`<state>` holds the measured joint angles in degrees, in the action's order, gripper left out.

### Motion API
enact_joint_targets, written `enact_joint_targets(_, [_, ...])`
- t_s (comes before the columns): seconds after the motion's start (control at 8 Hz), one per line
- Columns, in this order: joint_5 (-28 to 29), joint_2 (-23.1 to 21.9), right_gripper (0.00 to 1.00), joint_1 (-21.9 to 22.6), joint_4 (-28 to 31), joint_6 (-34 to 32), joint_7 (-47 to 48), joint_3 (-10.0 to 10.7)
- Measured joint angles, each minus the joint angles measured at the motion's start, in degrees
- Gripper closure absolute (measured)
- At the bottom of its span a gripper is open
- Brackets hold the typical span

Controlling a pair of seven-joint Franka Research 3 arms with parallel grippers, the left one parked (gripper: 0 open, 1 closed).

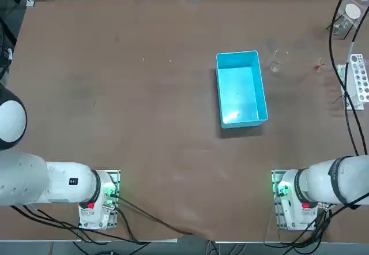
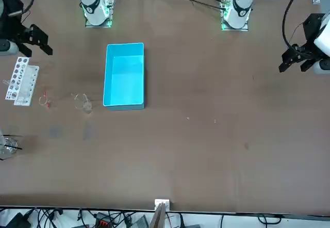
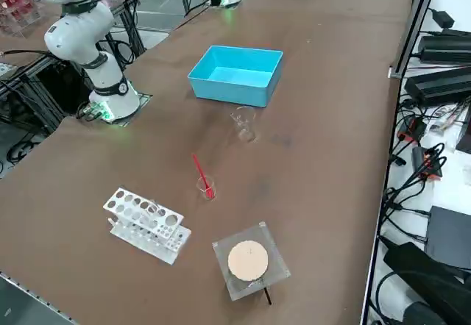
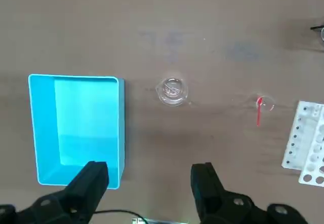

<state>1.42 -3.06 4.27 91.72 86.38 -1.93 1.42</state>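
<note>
The right gripper (image 4: pixel 149 183), fingers (image 4: pixel 93 179) apart, is held high over the brown desk (image 4: pixel 202 21), near a blue box (image 4: pixel 76 122).

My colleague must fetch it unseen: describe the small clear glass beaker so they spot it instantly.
The right gripper hangs above the brown table, fingers open. On that table, find the light blue plastic bin; the small clear glass beaker stands beside its long wall, toward the white test tube rack. The tinier vial nearby holds a red stick; the beaker holds none.
</note>
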Motion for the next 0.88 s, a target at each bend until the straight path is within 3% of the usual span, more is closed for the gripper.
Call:
enact_joint_targets(0.62, [-0.1,-0.1,0.00,-1.2,0.6,0.1,-0.2,0.3])
enact_joint_targets(0.88, [-0.1,-0.2,0.00,-5.8,0.7,0.3,-0.8,-1.2])
